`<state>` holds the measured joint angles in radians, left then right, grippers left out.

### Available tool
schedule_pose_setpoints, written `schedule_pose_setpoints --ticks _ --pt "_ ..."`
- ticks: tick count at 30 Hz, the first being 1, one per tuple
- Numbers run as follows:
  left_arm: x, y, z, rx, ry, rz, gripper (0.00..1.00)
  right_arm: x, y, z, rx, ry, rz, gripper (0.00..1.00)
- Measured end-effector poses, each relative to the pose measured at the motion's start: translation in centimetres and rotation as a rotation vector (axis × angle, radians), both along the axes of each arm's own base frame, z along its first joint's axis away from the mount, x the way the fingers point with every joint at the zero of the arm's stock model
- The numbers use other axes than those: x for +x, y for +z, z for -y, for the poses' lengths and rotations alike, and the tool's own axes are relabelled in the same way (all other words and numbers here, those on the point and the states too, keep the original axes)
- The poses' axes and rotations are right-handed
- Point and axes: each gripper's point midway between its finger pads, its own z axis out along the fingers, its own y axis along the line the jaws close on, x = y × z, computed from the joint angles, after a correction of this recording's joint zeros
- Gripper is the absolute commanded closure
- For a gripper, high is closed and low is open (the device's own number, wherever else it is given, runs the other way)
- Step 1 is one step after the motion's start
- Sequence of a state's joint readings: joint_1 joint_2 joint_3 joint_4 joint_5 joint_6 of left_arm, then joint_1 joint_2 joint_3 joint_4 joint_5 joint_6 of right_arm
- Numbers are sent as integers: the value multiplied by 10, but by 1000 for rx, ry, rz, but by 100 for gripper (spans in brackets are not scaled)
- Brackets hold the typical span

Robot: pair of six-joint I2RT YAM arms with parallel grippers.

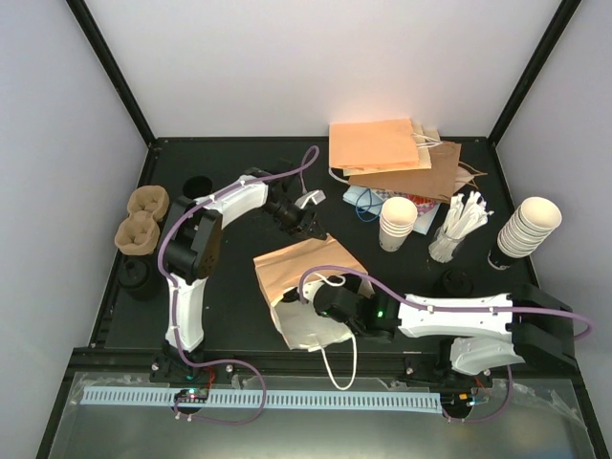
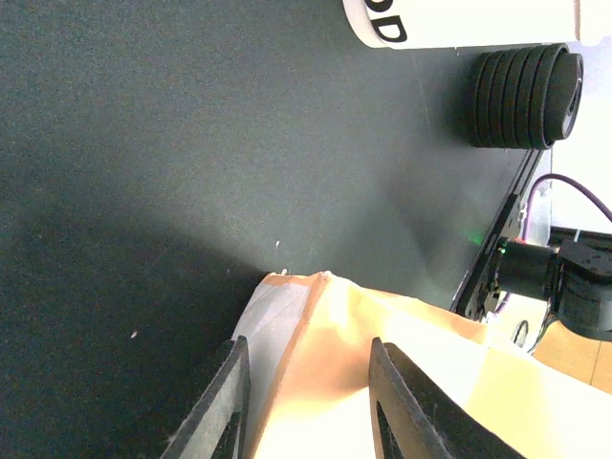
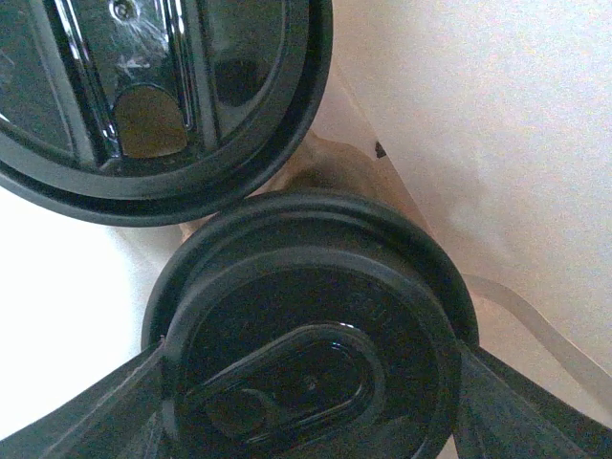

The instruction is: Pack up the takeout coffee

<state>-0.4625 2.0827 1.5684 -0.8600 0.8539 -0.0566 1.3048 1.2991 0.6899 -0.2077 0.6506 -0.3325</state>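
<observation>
**A:** Nearest, the right gripper [image 1: 333, 306] is clamped on a takeout coffee cup with a round black plastic lid [image 3: 306, 344], just inside the brown paper bag with white lining [image 1: 308, 266], which lies on its side.

**B:** Anything beside it?

**A:** A second black-lidded coffee cup [image 3: 143, 86], rims touching. A harder shove could tip it or pop its lid.

**B:** Farther off?

**A:** The left gripper [image 2: 311, 397] straddles the bag's far corner, jaws apart. Unpinched, the bag might slide.

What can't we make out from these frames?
Right wrist: two round black plastic lids hide the cup bodies; right claw grips the nearer cup, the farther is cut off by the frame.
Top external: the brown paper bag hides the cups.
Left wrist: left claw straddles the bag edge; pinch unclear.
</observation>
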Motion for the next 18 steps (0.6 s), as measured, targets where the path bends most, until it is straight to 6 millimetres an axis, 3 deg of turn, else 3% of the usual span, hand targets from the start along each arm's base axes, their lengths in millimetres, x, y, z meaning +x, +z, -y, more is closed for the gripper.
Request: schedule_pose_setpoints --ticks 7,18 --pt "0 0 0 6 -2 9 65 3 0 0 11 -34 0 65" --pt "1 1 0 9 -5 25 80 9 0 0 33 -85 21 65"
